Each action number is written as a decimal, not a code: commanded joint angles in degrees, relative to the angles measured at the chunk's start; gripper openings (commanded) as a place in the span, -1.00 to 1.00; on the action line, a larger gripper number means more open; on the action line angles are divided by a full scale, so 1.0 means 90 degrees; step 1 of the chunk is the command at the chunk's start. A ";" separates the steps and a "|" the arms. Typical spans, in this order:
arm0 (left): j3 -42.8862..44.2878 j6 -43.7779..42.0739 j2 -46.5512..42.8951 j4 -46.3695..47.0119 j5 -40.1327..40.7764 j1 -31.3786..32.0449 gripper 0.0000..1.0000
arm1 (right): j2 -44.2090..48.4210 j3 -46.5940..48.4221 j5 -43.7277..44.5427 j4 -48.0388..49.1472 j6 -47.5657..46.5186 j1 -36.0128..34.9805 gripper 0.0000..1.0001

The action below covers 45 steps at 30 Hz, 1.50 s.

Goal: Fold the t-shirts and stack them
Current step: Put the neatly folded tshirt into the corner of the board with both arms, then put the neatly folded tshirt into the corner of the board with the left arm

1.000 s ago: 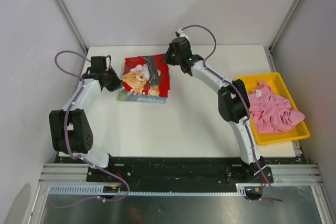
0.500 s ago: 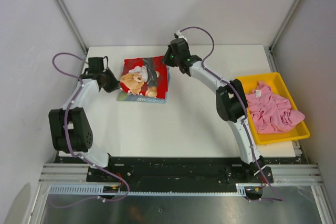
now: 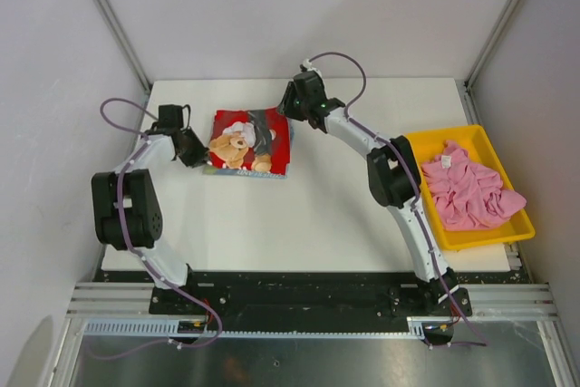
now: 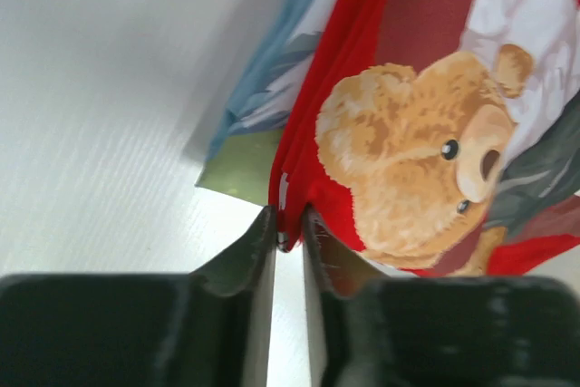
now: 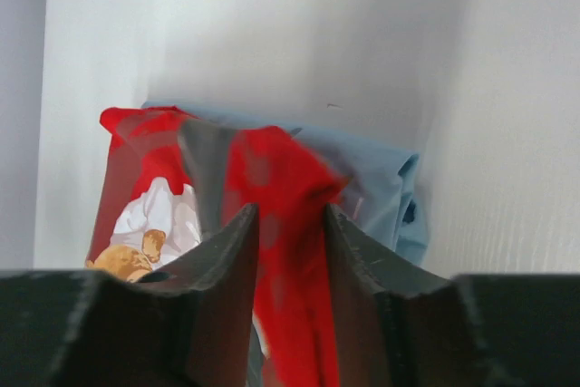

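The red t-shirt [image 3: 249,138] with the bear print lies folded on top of the blue t-shirt [image 3: 243,170], at the back left of the table. My left gripper [image 3: 193,153] is at its left edge. In the left wrist view the left gripper [image 4: 288,219] is slightly parted, with the red t-shirt's [image 4: 408,160] hem still between the tips, and the blue t-shirt [image 4: 263,88] shows underneath. My right gripper [image 3: 292,108] is at the back right corner. There the right gripper [image 5: 290,215] stands open, loose red cloth [image 5: 272,169] between the fingers, over blue cloth [image 5: 381,169]. The pink t-shirt [image 3: 467,189] lies crumpled.
A yellow tray [image 3: 480,237] at the right edge of the table holds the pink shirt. Walls and frame posts close in the table's back and sides. The right arm reaches diagonally across the table's right half.
Both grippers have gone from shut to parted, letting the red shirt go. The red shirt now lies lower and covers more of the blue one.
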<state>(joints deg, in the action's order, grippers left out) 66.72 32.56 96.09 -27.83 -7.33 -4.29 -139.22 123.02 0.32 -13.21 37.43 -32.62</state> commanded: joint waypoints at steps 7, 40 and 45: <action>0.0019 -0.0197 -0.0254 0.0021 0.0428 -0.0444 0.30 | -0.0090 0.1268 -0.0163 -0.1223 -0.0334 0.0624 0.26; 0.2709 0.0225 0.2547 -0.0011 0.0491 0.4266 0.13 | 0.4601 -0.4908 -0.0384 -0.1329 -0.0280 0.1772 0.18; 0.2800 0.0151 0.2862 -0.0040 0.0524 0.3998 0.10 | 0.4668 -0.5002 -0.0398 -0.1380 -0.0340 0.1849 0.17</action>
<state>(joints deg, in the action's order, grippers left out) 89.97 33.61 120.44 -28.12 -4.47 33.93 -100.12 78.94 -3.70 -24.91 35.77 -16.60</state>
